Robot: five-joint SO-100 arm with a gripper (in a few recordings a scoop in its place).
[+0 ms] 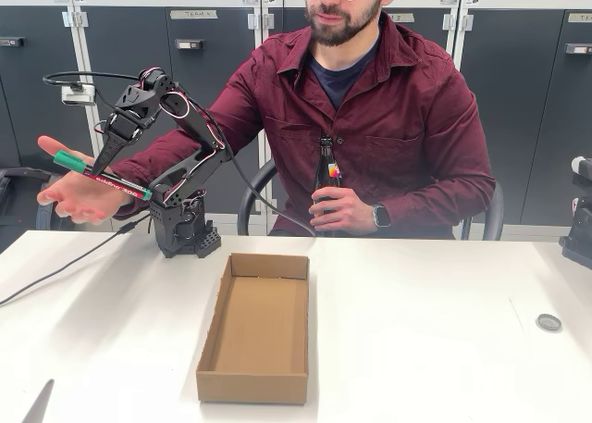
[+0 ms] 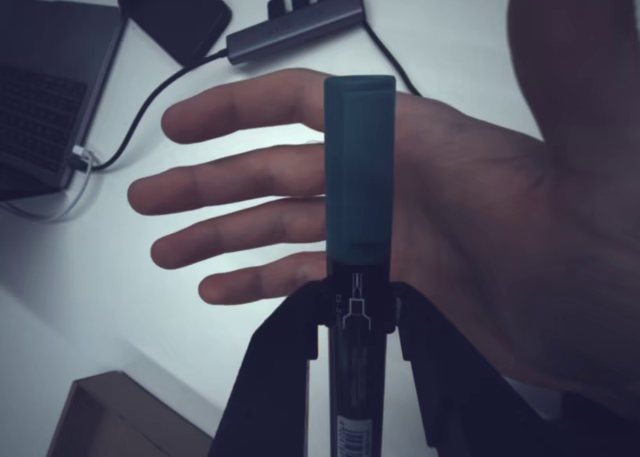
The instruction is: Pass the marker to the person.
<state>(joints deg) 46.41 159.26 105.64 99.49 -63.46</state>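
Marker (image 1: 100, 175) up in the air at far left of the fixed view — green cap pointing left, dark barrel with its red label slanting down to the right, green end near the arm's base. The gripper (image 1: 98, 167) has it clamped across the barrel, fingers closed tight on it just behind the cap. Right beneath lies the person's open hand (image 1: 79, 193), palm up, the marker over the palm; whether they touch, I cannot tell. In the wrist view the marker (image 2: 358, 277) runs straight up the middle, the gripper (image 2: 358, 322) pinching it from both sides, and the hand (image 2: 400, 227) spreads flat behind it, four fingers reaching left. Behind the hand there, a laptop (image 2: 45, 87), a dark phone (image 2: 175, 15) and a cabled hub (image 2: 295, 22) sit on the white surface.

Moving right in the fixed view: the black arm (image 1: 176, 178) stands on the table (image 1: 435, 330), an open cardboard box (image 1: 256, 329) in front of it. The person (image 1: 388, 118) sits behind in a maroon shirt, the other hand (image 1: 344, 210) gripping a brown bottle (image 1: 326, 168) — a watch on that wrist.
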